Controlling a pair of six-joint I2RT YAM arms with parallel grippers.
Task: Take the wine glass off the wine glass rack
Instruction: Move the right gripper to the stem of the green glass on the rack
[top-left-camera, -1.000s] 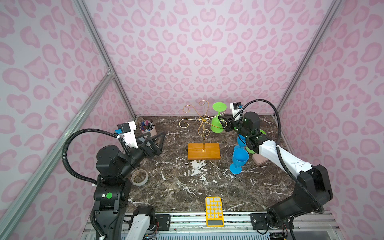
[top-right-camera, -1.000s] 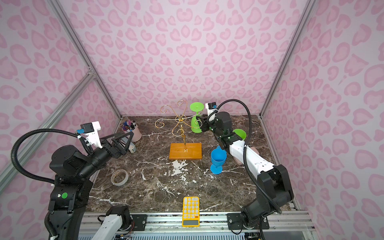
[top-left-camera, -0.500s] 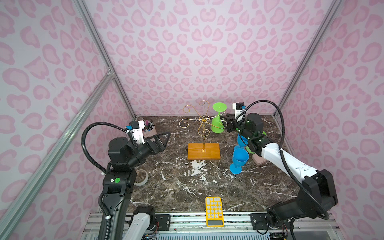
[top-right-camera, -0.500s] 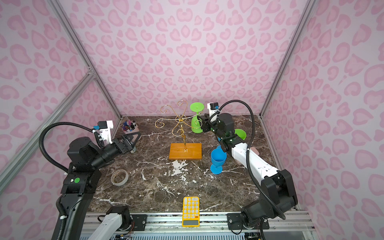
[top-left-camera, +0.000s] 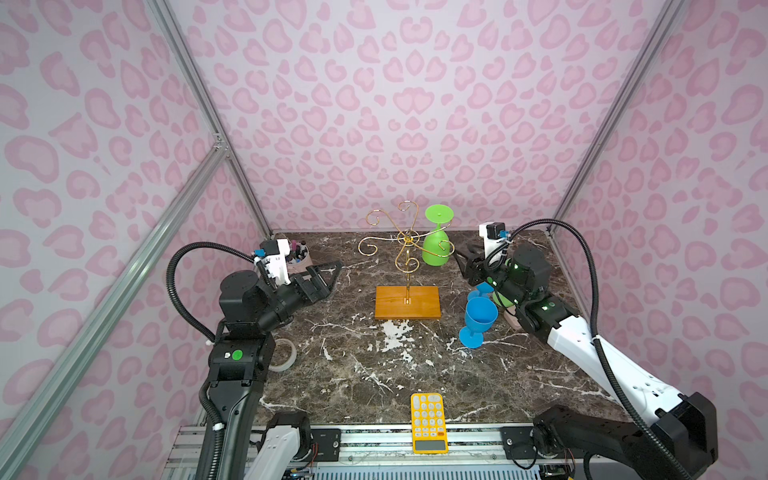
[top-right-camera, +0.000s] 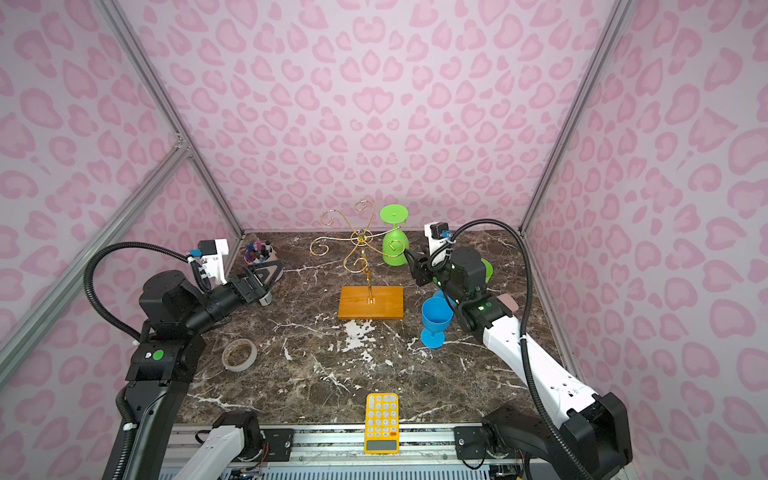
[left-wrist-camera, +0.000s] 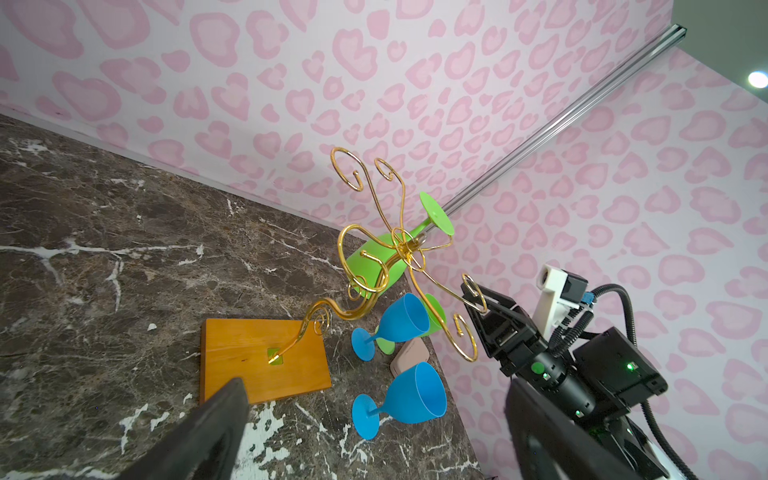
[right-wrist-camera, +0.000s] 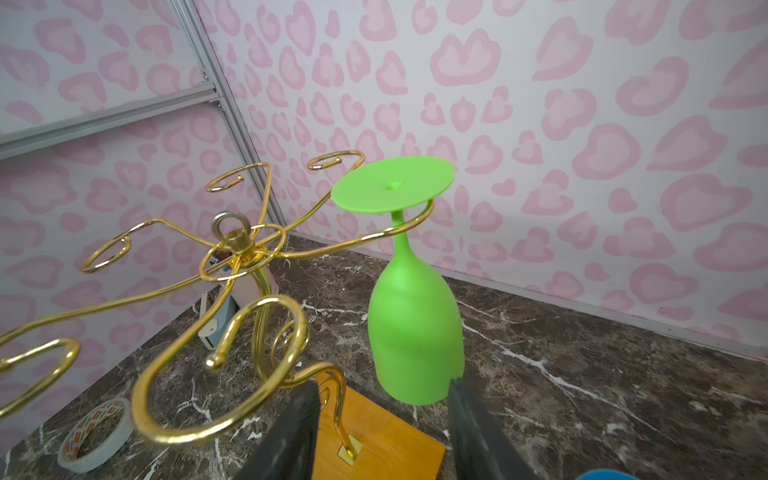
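Observation:
A green wine glass (top-left-camera: 435, 248) (top-right-camera: 395, 249) hangs upside down by its foot from a right-hand arm of the gold wire wine glass rack (top-left-camera: 405, 237) (top-right-camera: 360, 238), which stands on an orange-brown wooden base (top-left-camera: 407, 302). My right gripper (top-left-camera: 462, 258) (right-wrist-camera: 382, 384) is open just right of the glass bowl (right-wrist-camera: 415, 332), with the bowl's rim just ahead of its fingertips and not gripped. My left gripper (top-left-camera: 334, 269) (left-wrist-camera: 376, 386) is wide open and empty, left of the rack (left-wrist-camera: 399, 245) and pointing toward it.
An upright blue glass (top-left-camera: 480, 318) stands right of the base, with another blue glass (top-left-camera: 478, 291), a green glass (top-right-camera: 486, 268) and a pink-brown box (top-right-camera: 508, 302) behind it under my right arm. There are also a tape roll (top-right-camera: 239, 354), a pen cup (top-left-camera: 299, 259) and a yellow calculator (top-left-camera: 428, 422).
My left arm has come down and reached right toward the rack, its gripper still open. My right gripper stays beside the green glass, its jaws slightly wider.

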